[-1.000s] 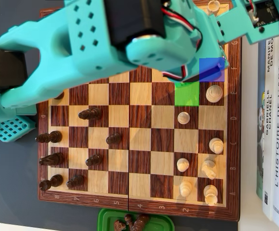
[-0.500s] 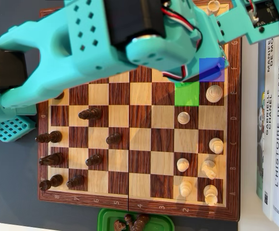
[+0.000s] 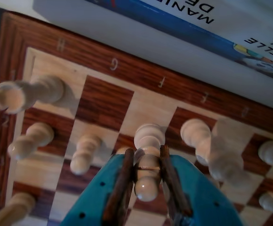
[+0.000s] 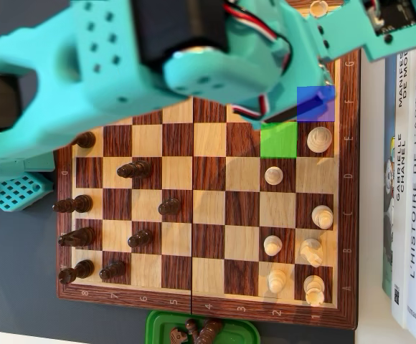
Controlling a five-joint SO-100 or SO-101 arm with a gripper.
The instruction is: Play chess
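In the wrist view my gripper [image 3: 147, 153] is shut on a white chess piece [image 3: 147, 181] with a rounded, notched head. Its teal jaws with brown pads pinch the piece just below the head. The piece's base points at the board [image 3: 141, 70] near the F file; I cannot tell whether it touches. In the overhead view the teal arm [image 4: 194, 57] covers the board's top edge and hides the jaws and the held piece. A blue square [image 4: 315, 104] and a green square [image 4: 279, 140] are marked on the board [image 4: 346, 215] beside the arm.
Several white pieces stand close around the held one [image 3: 30, 140] [image 3: 85, 153] [image 3: 197, 134] [image 3: 28, 94]. Black pieces [image 4: 135, 170] stand on the overhead view's left side. A green tray [image 4: 158, 326] holds captured black pieces. Books [image 4: 409, 179] lie along the board's right edge.
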